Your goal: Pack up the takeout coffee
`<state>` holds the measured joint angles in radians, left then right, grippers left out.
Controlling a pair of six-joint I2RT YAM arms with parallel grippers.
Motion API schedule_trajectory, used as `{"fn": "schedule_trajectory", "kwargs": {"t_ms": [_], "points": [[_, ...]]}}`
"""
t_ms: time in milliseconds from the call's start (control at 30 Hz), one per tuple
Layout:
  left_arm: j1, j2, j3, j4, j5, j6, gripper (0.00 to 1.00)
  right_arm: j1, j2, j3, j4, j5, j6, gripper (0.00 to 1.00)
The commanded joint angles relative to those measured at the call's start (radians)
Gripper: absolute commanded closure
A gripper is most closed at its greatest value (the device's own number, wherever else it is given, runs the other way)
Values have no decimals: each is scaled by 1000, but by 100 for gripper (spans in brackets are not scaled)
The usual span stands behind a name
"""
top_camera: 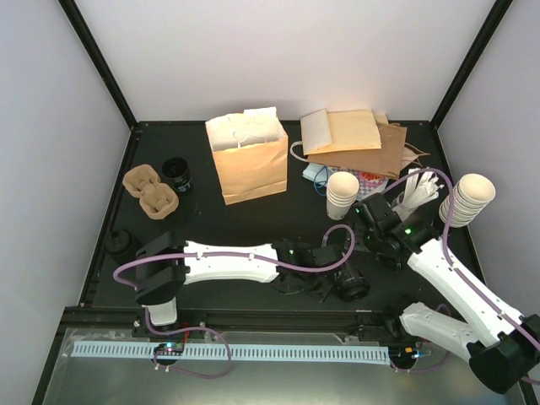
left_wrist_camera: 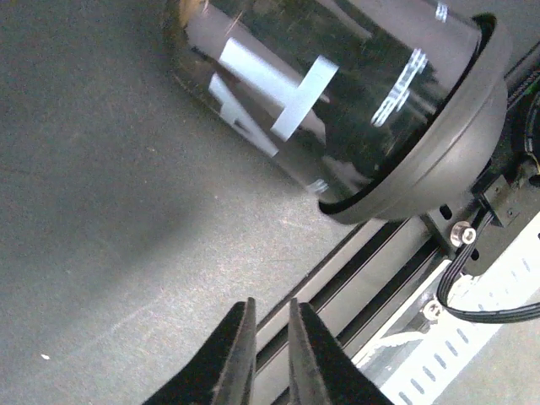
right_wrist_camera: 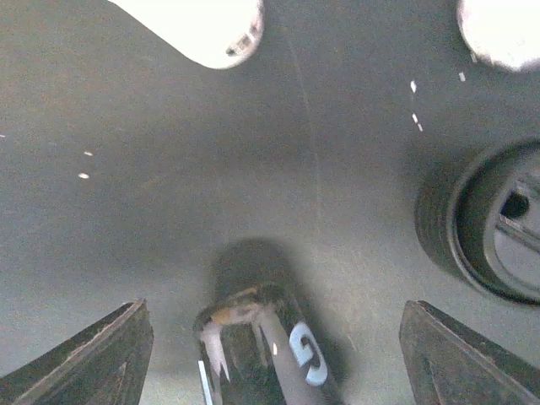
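At the near edge of the surface (top_camera: 245, 226), right of centre, we see the takeout coffee (left_wrist_camera: 337, 84). It is a glossy black cup with white lettering and a dark domed lid, and it lies on its side with the lid toward the near rail (left_wrist_camera: 367, 268). The left hand (left_wrist_camera: 272, 305) sits just beside it without touching, nearly clenched, with only a slit between its fingers and grasping nothing. Farther and to the right, the right hand (right_wrist_camera: 272, 314) is released. Its fingers are spread wide around a dark glossy cylinder (right_wrist_camera: 270, 367) bearing a white letter, and we cannot tell what that is. Beyond stand a stack of cream cups (top_camera: 342, 192) and another stack (top_camera: 468, 201) at the right edge. Far left lie pulp cup trays (top_camera: 150, 191) and an open black cup (top_camera: 177, 173). The brown paper bag (top_camera: 249, 156) stands upright at far centre, with flat bags (top_camera: 354, 133) to its right.
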<state>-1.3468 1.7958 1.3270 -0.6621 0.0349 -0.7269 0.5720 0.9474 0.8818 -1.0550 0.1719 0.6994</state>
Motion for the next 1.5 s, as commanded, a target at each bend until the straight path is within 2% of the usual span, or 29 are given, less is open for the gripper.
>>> {"fn": "schedule_trajectory", "kwargs": {"t_ms": [0,267,367,667,800,900,1000,1133,1267,1367,1467], "points": [[23,-101,-78,151,22,73,83,-6,62,-14,-110,-7,71,19],[32,-170,-200,358,60,173,64,-5,7,-162,-8,-239,41,17],[34,-178,-230,400,53,182,59,-5,-6,-206,-3,-263,32,17],[70,-218,-290,446,87,202,53,-3,27,-268,42,-304,7,18],[70,-232,-307,462,133,237,42,-3,60,-268,55,-334,-4,20],[68,-237,-325,495,173,267,26,-3,84,-274,75,-359,0,21],[63,-240,-342,524,182,292,17,-3,104,-270,92,-384,8,22],[53,-231,-352,528,154,334,11,-3,121,-253,106,-412,24,21],[44,-215,-370,559,132,387,9,-4,143,-240,120,-430,25,22],[37,-194,-362,577,128,439,3,-3,159,-233,123,-433,23,21],[17,-172,-338,575,111,480,3,-2,170,-231,130,-442,25,22]]}}
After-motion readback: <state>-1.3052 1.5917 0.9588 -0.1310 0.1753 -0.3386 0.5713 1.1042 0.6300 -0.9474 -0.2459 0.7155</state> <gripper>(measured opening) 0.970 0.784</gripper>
